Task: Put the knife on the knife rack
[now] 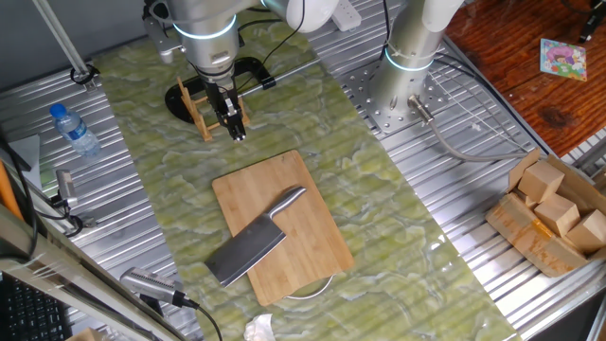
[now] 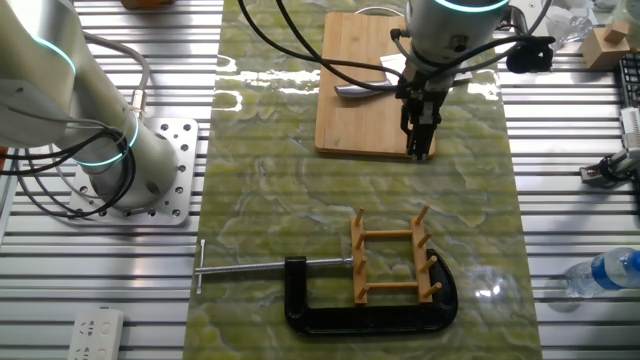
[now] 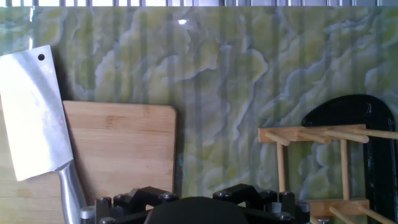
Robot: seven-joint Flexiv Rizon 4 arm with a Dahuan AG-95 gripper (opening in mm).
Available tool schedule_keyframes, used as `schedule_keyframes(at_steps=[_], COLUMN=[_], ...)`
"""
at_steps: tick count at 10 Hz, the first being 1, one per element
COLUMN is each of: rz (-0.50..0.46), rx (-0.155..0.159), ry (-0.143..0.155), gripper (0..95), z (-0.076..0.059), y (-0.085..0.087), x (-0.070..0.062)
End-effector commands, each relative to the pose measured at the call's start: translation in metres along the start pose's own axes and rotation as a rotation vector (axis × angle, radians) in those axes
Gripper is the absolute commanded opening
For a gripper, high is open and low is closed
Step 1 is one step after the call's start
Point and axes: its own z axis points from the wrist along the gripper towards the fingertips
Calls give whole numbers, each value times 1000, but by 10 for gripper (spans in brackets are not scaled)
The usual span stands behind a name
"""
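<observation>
Overhead, the gripper (image 1: 234, 126) hangs above the green mat (image 1: 379, 218) with nothing between its fingers; whether they are parted or closed I cannot tell. The knife (image 1: 248, 248) lies flat on the cutting board (image 1: 312, 227), well apart from the fingertips. The knife rack (image 2: 393, 258) stands nearer them, beside a black clamp (image 2: 330, 318).
</observation>
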Motion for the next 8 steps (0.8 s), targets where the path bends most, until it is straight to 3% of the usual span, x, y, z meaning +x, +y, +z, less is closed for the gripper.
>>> schedule_keyframes(at_steps=[1,8], rz=[-255,-246], rx=[-91,-89], ry=[40,46], gripper=[0,0], z=[0,0], y=[0,0], x=[0,0])
